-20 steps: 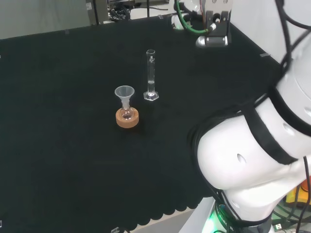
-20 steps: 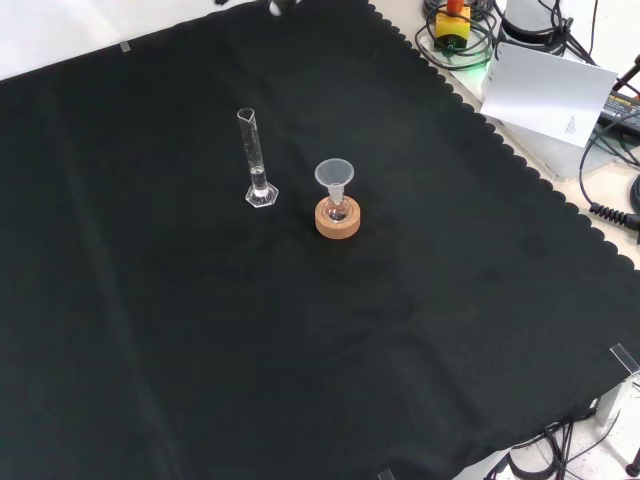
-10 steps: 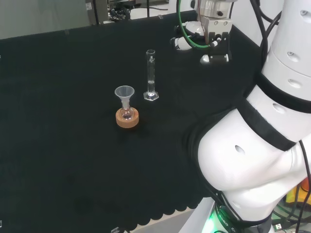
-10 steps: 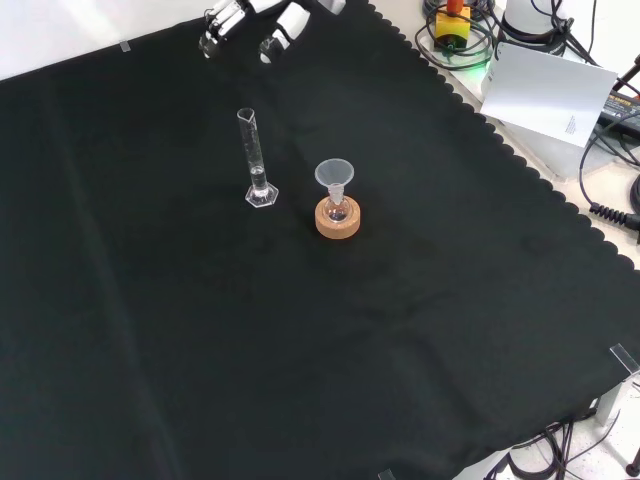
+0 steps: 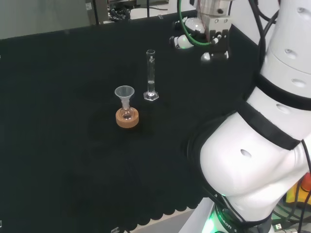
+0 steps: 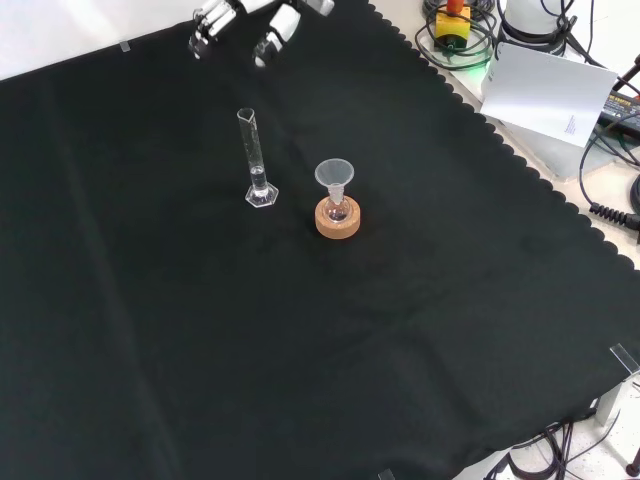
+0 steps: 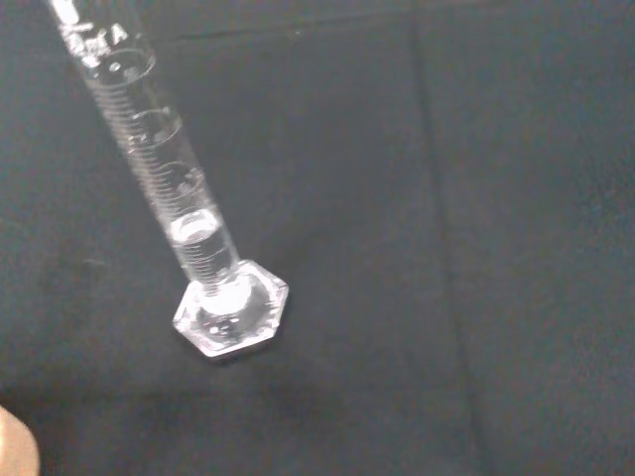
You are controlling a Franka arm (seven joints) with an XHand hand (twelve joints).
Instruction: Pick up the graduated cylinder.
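The graduated cylinder (image 5: 151, 74) is clear glass and stands upright on a hexagonal foot, with a little liquid at the bottom. In the front view the cylinder (image 6: 255, 160) is left of the funnel. My hand (image 6: 238, 18) hangs at the cloth's far edge, well above and behind the cylinder and apart from it, fingers relaxed and holding nothing. In the head view the hand (image 5: 185, 40) is to the right of the cylinder's top. The wrist view looks down on the cylinder (image 7: 164, 178) and its foot (image 7: 231, 313) close up.
A small flask on a cork ring (image 5: 127, 118) carries a clear funnel (image 5: 124, 92) just left of the cylinder in the head view; in the front view the cork ring (image 6: 338, 220) is to its right. The arm's white links (image 5: 252, 145) stand at the right. Cables and paper (image 6: 545, 90) lie off the cloth.
The hand has come into the front view at the top and now sits slightly farther left than half a second ago. The arm's links have swung. The cylinder and flask have not moved.
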